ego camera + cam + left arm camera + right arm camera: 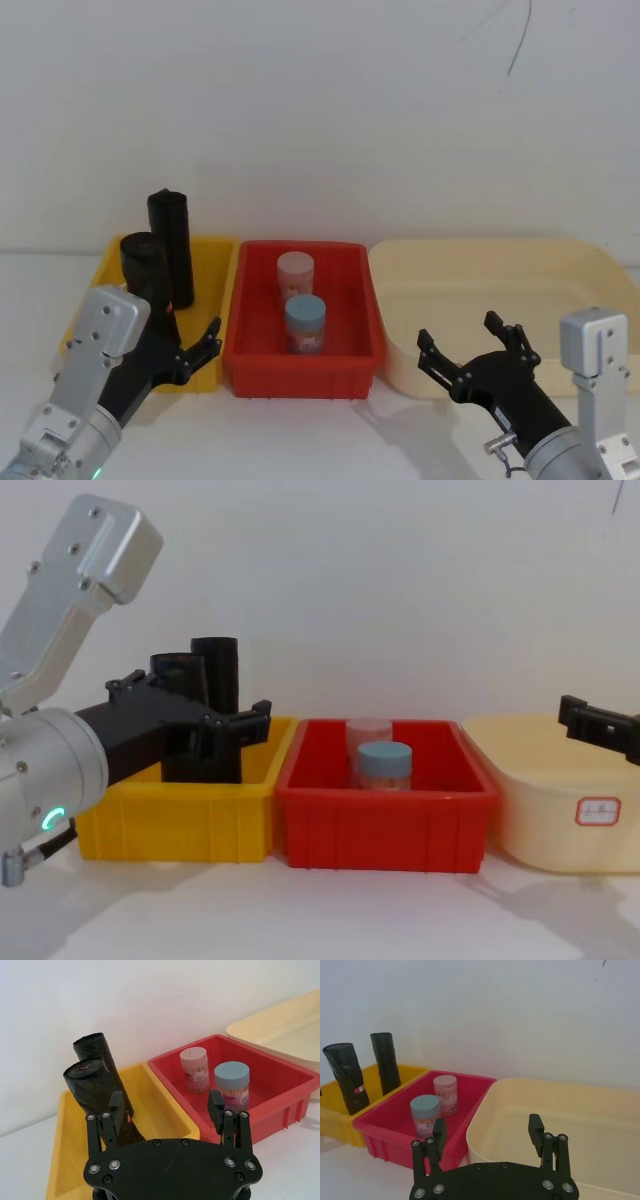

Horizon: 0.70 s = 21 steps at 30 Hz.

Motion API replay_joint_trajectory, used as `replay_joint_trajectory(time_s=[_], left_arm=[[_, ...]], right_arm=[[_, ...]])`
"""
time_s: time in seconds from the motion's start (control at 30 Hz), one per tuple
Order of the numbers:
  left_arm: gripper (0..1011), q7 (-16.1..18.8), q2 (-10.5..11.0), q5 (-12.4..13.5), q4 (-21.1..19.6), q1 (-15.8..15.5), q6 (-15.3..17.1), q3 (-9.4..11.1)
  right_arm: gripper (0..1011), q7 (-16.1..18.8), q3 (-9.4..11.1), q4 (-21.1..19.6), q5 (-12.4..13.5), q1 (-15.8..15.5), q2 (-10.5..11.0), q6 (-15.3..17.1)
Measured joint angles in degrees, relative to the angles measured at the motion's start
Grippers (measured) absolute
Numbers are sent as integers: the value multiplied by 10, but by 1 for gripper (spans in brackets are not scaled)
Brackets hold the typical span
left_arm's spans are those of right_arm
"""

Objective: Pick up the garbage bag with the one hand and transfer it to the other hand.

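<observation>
The garbage bag (143,262) (92,1087) (345,1077) (180,667) is a crinkled black roll with a small red mark. It stands in the yellow bin (205,262) (67,1160) in front of a second, smoother black roll (172,240) (95,1046) (386,1060). My left gripper (200,345) (166,1102) (195,705), on its silver wrist, hovers open at the bin's front edge. It is just short of the bag and holds nothing. My right gripper (460,335) (488,1126) (600,725) is open and empty before the cream tub.
A red bin (300,365) (385,830) in the middle holds a pink-lidded jar (295,272) and a blue-lidded jar (305,322). A large cream tub (500,270) (560,810) stands at the right. A white wall rises close behind the bins.
</observation>
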Motion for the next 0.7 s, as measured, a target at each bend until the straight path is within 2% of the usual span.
replay_joint_trajectory(time_s=[0.7], left_arm=[[1002, 0, 0, 0, 0, 0, 0, 0]], right_arm=[[1001, 0, 0, 0, 0, 0, 0, 0]])
